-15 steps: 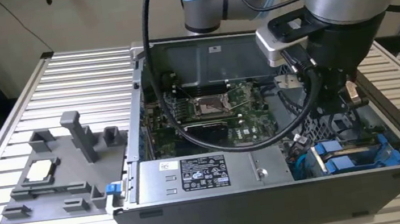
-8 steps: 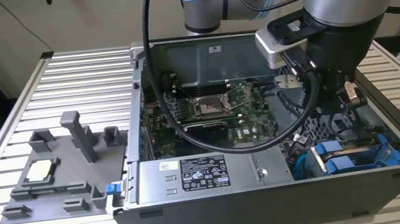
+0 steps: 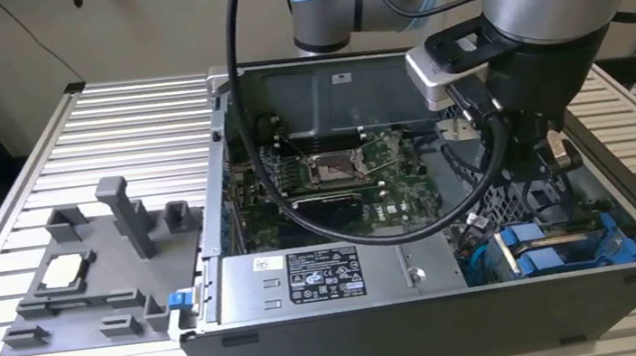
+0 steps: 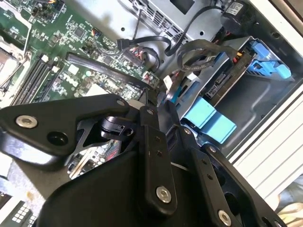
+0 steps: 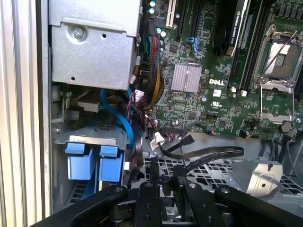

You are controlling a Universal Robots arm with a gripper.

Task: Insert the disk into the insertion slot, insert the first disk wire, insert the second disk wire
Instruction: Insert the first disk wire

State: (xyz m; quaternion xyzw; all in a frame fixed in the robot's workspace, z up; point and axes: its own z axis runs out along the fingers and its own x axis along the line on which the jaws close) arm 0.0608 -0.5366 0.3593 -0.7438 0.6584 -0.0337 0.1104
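- Our black, jointed metal gripper [image 5: 168, 182] hangs low inside the open dark grey metal computer case [image 3: 434, 332]; it is slightly open.
- The flat silver-grey disk in its bright blue plastic frame [image 4: 236, 75] sits in the corner drive bay.

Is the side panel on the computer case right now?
No, the computer case lies open on top, with its green motherboard exposed in the exterior view.

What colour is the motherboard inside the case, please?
The motherboard is green, clearest in the first wrist view.
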